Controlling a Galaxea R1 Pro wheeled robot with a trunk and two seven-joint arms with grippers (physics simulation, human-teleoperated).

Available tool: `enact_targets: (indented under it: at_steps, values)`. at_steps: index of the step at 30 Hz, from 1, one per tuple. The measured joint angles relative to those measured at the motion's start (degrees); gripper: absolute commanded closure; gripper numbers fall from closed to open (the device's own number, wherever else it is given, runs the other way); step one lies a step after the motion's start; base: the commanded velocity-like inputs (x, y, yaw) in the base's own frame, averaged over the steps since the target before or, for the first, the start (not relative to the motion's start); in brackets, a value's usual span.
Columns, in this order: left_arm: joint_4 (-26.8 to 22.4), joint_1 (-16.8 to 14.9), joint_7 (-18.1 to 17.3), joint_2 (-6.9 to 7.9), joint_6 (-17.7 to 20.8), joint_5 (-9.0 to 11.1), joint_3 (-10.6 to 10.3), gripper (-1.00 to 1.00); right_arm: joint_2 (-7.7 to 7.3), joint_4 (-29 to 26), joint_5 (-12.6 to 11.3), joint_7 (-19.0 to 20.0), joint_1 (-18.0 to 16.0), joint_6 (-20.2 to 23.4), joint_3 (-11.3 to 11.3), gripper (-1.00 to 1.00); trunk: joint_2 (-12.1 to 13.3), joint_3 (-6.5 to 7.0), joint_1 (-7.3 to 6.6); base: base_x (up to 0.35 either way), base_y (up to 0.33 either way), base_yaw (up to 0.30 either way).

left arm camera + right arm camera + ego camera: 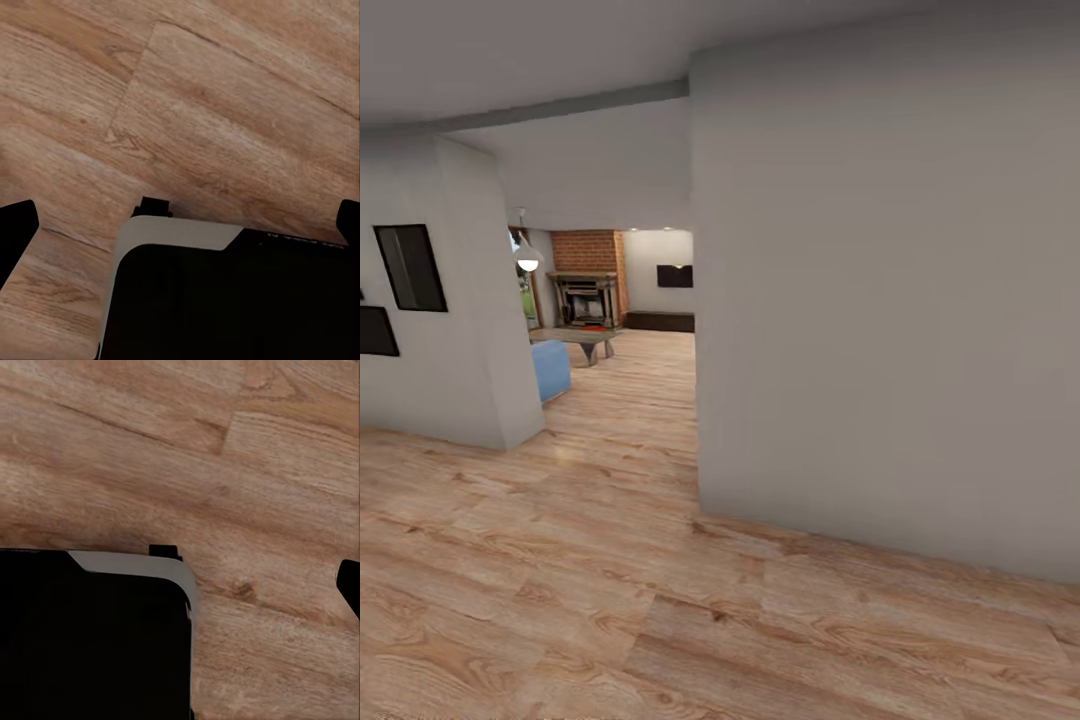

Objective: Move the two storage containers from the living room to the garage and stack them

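Light wood-plank flooring (610, 600) runs from a hallway between two grey walls, one large wall (880, 300) on the right and one (450, 330) on the left bearing two dark frames (410, 267). Beyond the gap lies the living room: one brick fireplace (588, 278), one low grey table (582, 342), one dark bench (659, 321), one blue seat (550, 368), one hanging lamp (528, 262). A small red patch by the fireplace is too tiny to identify. Both wrist views look down at planks past the robot's dark base (225, 300); the left gripper (184, 225) has its fingertips (16, 225) spread wide, holding nothing. Whether the right gripper (225, 585) is open cannot be told.
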Motion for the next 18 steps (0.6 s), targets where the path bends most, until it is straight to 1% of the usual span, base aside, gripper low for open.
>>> enact_targets:
  at_steps: [18]
  values:
    - [0.0, -0.02, 0.0, 0.0, -0.06, 0.0, 0.0, -1.0, 0.03, 0.0, 0.04, 0.01, -0.01, 0.04, 0.04, -1.0, 0.0, 0.83, 0.0, 0.0, 0.0, 0.238]
